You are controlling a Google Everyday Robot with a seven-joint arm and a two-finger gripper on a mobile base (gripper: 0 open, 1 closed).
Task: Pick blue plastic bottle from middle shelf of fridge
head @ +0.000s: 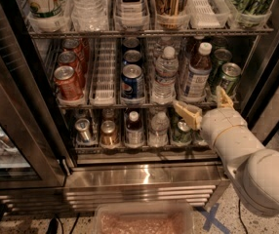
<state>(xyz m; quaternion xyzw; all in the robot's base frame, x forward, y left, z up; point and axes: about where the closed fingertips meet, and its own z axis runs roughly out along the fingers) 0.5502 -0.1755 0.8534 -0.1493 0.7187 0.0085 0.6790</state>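
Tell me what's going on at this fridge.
A robot arm reaches into the open fridge. Its gripper is open at the front edge of the middle shelf, just below the blue bottle. It holds nothing. The bottle stands upright in its lane between a water bottle and green cans, not yet grasped.
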